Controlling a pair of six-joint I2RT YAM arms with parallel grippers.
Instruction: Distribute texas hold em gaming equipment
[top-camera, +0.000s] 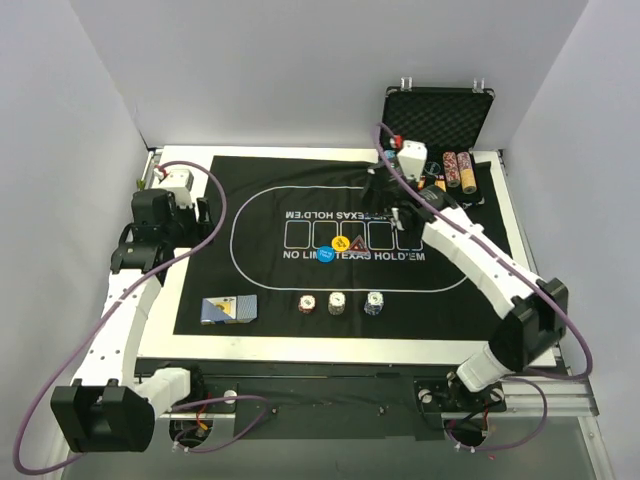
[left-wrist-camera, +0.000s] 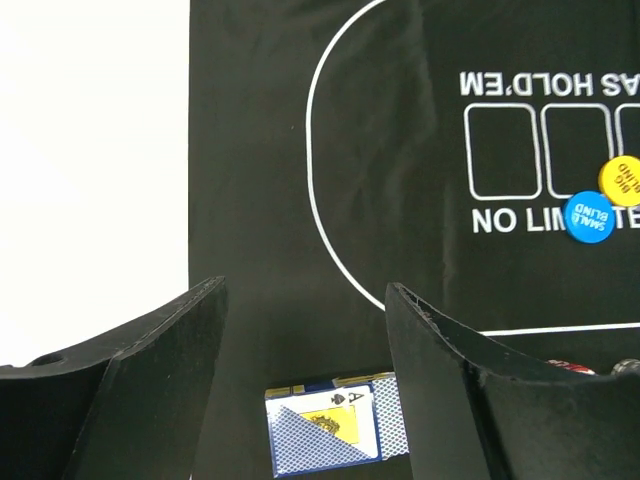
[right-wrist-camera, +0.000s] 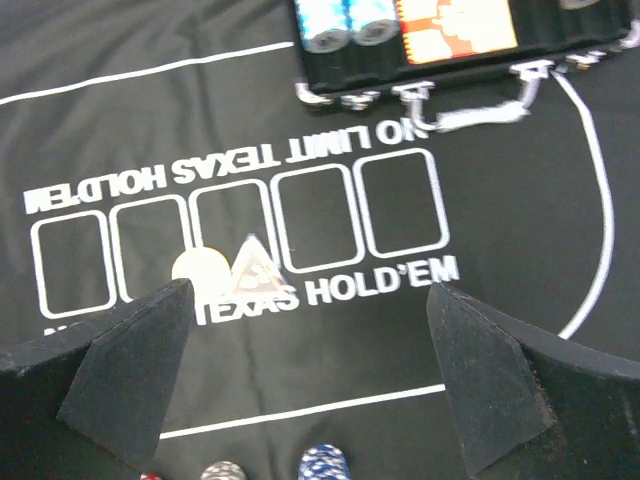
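Observation:
Three small stacks of poker chips (top-camera: 337, 302) stand in a row on the near part of the mat; the right wrist view shows the blue one (right-wrist-camera: 325, 465). A boxed deck of playing cards (top-camera: 228, 310) lies at the mat's near left, and shows low in the left wrist view (left-wrist-camera: 335, 425). A blue button (top-camera: 325, 256) and a yellow button (top-camera: 341, 243) lie mid-mat, also seen in the left wrist view: blue (left-wrist-camera: 588, 217), yellow (left-wrist-camera: 622, 180). My left gripper (top-camera: 140, 245) (left-wrist-camera: 305, 290) is open and empty, above the mat's left edge. My right gripper (top-camera: 405, 218) (right-wrist-camera: 310, 295) is open and empty, high above the mat's right half.
A black felt mat (top-camera: 260, 200) covers the table. A red-edged triangular marker (top-camera: 357, 243) lies beside the yellow button. An open black case (top-camera: 440, 115) at the back right holds more chip rows (top-camera: 458, 170); its front edge and handle (right-wrist-camera: 470, 115) show in the right wrist view.

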